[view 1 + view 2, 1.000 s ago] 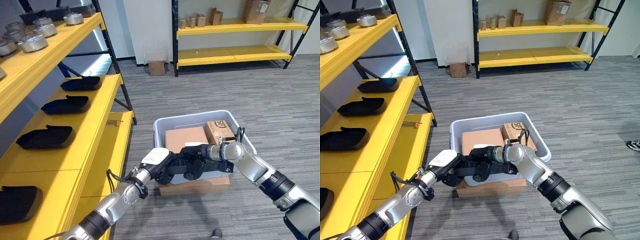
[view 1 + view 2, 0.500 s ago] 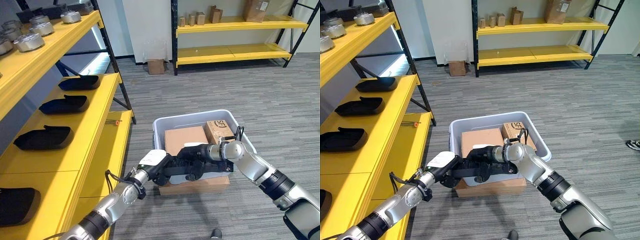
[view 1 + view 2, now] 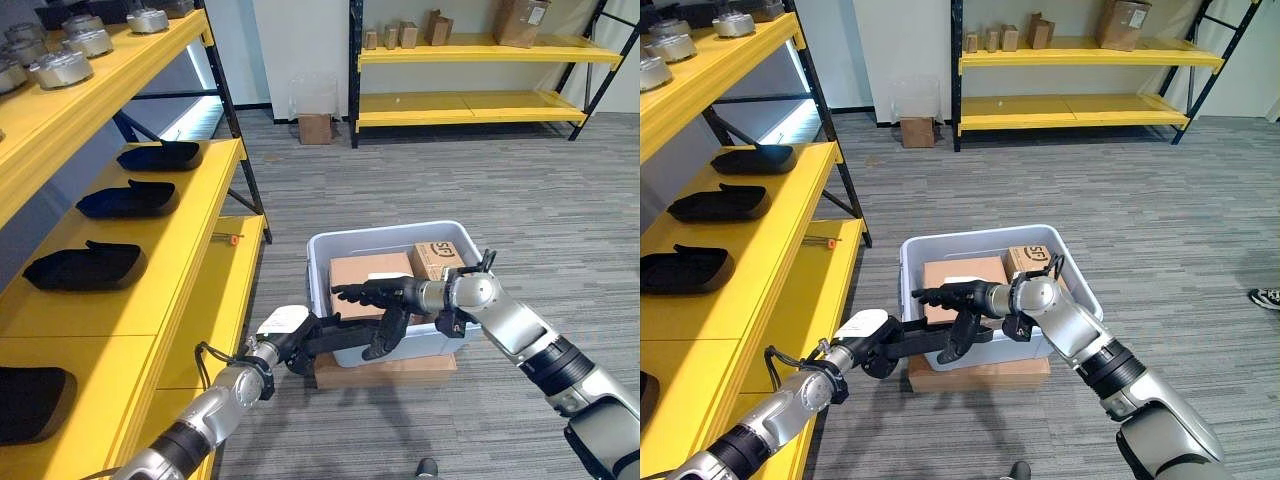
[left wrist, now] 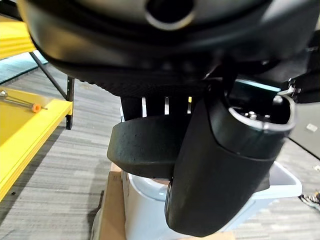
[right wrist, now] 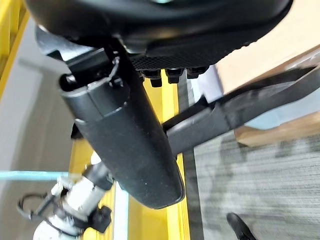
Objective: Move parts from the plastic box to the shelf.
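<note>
While your left hand [image 3: 292, 335] has drawn back toward the yellow shelf [image 3: 190, 290] with fingers curled round one end of the long black part [image 3: 930, 335], your right hand [image 3: 975, 300] has let go, its fingers now spread flat above the plastic box [image 3: 330, 252]. The handover looks complete; shelving comes next. Your eye views place the part outside the box; your left wrist view shows the grip up close.
</note>
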